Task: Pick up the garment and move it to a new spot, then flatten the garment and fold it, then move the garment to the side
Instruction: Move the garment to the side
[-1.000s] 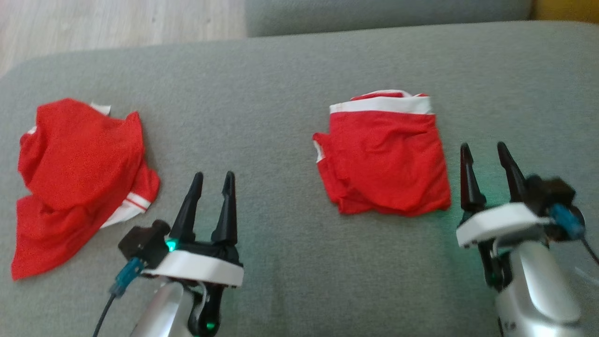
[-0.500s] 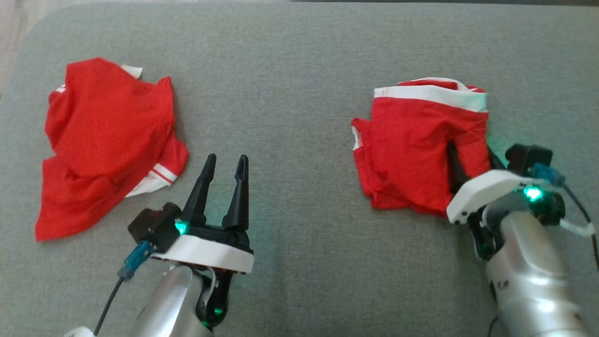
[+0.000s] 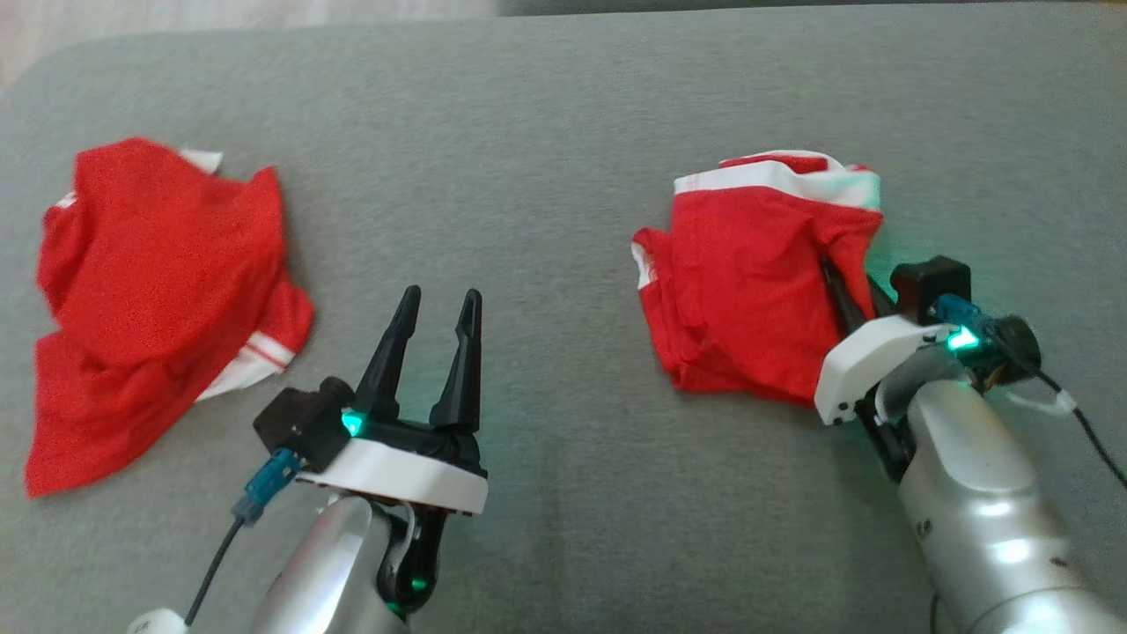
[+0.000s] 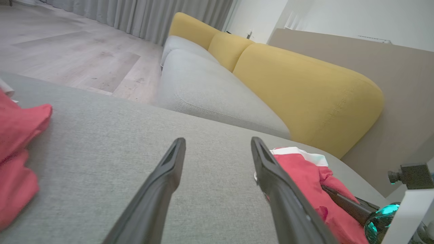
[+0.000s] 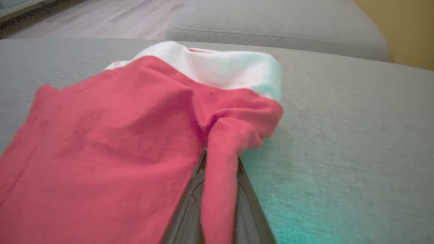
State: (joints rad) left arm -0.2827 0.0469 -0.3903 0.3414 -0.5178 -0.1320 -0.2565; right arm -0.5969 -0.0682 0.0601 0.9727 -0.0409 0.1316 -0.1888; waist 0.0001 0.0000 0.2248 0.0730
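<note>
A folded red garment with a white band [image 3: 748, 282] lies on the grey cushion at the right. My right gripper [image 3: 847, 280] is shut on its right edge, and a pinched fold of red cloth [image 5: 220, 159] runs between the two fingers in the right wrist view. The garment [image 4: 305, 169] also appears at the right of the left wrist view. My left gripper [image 3: 438, 304] stands open above bare cushion in the middle, fingers [image 4: 169, 169] apart with nothing between them.
A second red garment [image 3: 150, 291], crumpled, lies at the left of the cushion [image 3: 546, 176]. Behind the cushion stands a sofa with a grey seat [image 4: 210, 91] and yellow back [image 4: 305, 88]. Wooden floor [image 4: 67, 54] lies beyond the far edge.
My right gripper went down and left onto the folded garment's right edge and shut on it, bunching the cloth. The head camera shifted. My left gripper stayed open.
</note>
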